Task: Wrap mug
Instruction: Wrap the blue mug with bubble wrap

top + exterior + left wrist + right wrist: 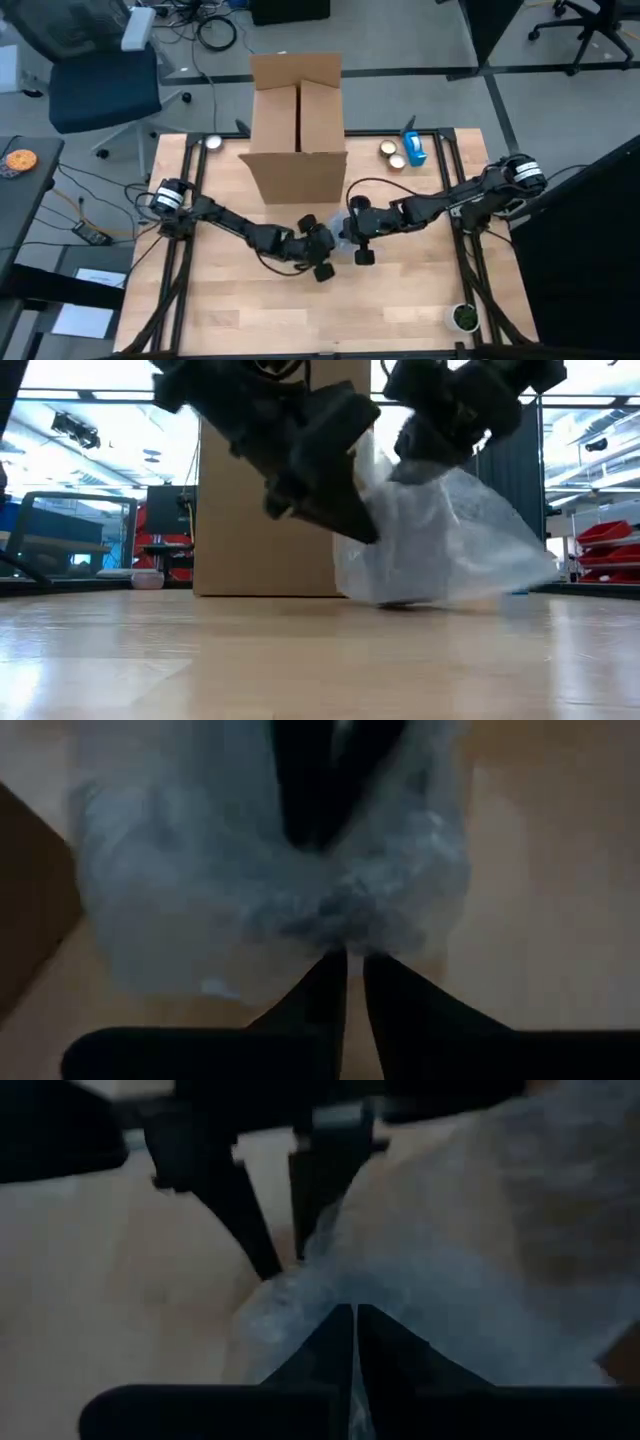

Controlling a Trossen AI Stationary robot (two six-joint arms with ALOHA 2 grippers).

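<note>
A bundle of clear bubble wrap (pixel 440 550) sits at the table's middle, just in front of the cardboard box, with its underside (pixel 400 600) on the wood. The mug is hidden; only a darker patch (pixel 330 910) shows through the wrap. My left gripper (pixel 352 975) reaches the bundle from the table's left and is shut on the wrap. Opposite it, my right gripper (pixel 355 1330) comes in from the right and is also shut on the wrap. In the high view the two grippers (pixel 335 240) meet over the bundle. My left gripper pinches a gathered bit of the bubble wrap (pixel 350 935) between its two fingertips, on the bundle's left side. The fingers slant down from the left. The bundle's underside rests on the table. My right gripper pinches a bunched fold of the wrap (pixel 335 1285) between its two fingertips on the bundle's right side, slanting down from the right. The wrap rises toward the fingers (pixel 420 460) while its lower part lies on the table.
An open cardboard box (pixel 297 130) stands at the far middle, close behind the bundle. Tape rolls (pixel 390 152) and a blue object (pixel 413 148) lie at the far right, and a small round thing (pixel 463 317) near the right front corner. Bare wood lies toward the near edge.
</note>
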